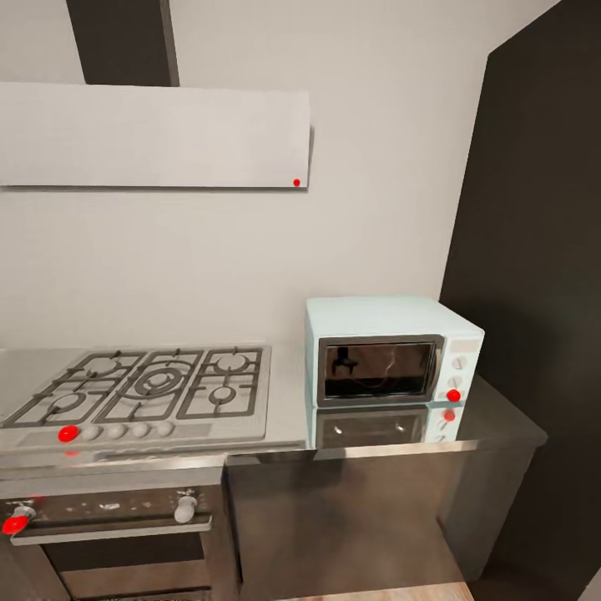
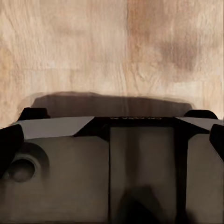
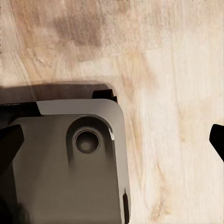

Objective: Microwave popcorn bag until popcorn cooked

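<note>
One microwave (image 1: pixel 392 361), one hob (image 1: pixel 142 391), one oven (image 1: pixel 113 534), one hood (image 1: pixel 154 135).

Pale grey back wall (image 1: pixel 367 209). White slanted hood (image 1: pixel 154 133) mounted on it, dark duct (image 1: pixel 125 42) rising above, red dot at the hood's lower right corner. Tall dark panel (image 1: pixel 534 250) closes off the right side. Gas hob (image 1: pixel 142 388) with black grates set in steel, row of knobs along its front. Black oven (image 1: pixel 108 534) with steel handle below. Dark glossy cabinets (image 1: pixel 351 526) beside the oven. Pale wood floor (image 2: pixel 112 46) in both wrist views, grain mottled, soft shadows.
</note>
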